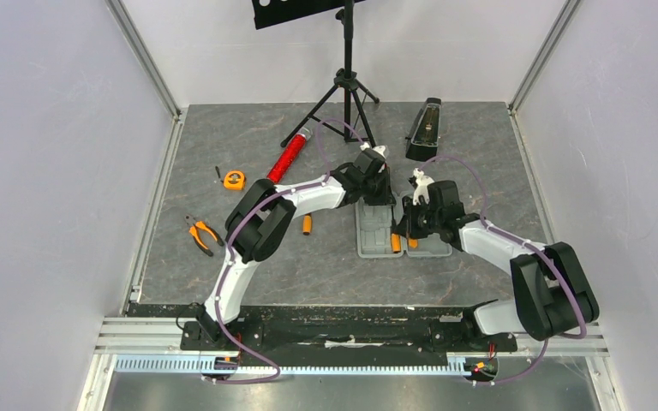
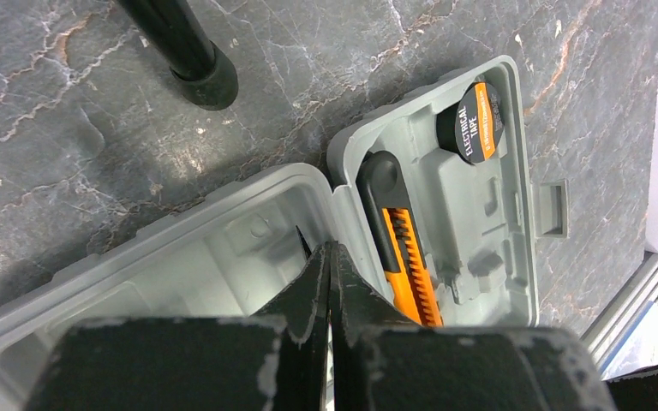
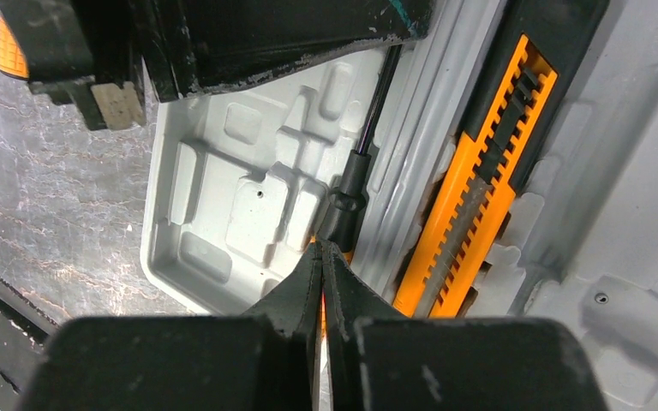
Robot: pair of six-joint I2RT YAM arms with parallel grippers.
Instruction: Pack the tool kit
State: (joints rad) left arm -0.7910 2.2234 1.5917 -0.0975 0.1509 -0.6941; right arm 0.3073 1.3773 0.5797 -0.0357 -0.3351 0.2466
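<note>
Right gripper (image 3: pixel 321 257) is pinched shut over a screwdriver (image 3: pixel 355 184) that lies along the hinge of the open case (image 1: pixel 375 243). Its fingers hide part of the handle, but it does not hold the tool. Left gripper (image 2: pixel 327 255) is also closed tight, above the same hinge. Inside the case lie a knife (image 2: pixel 407 257) and a tape roll (image 2: pixel 473 122). Left of the case are a short orange tool (image 1: pixel 307 224), too small to identify, pliers (image 1: pixel 201 233) and a tape measure (image 1: pixel 234 179). Beyond the case lies a red cylinder (image 1: pixel 288 158).
</note>
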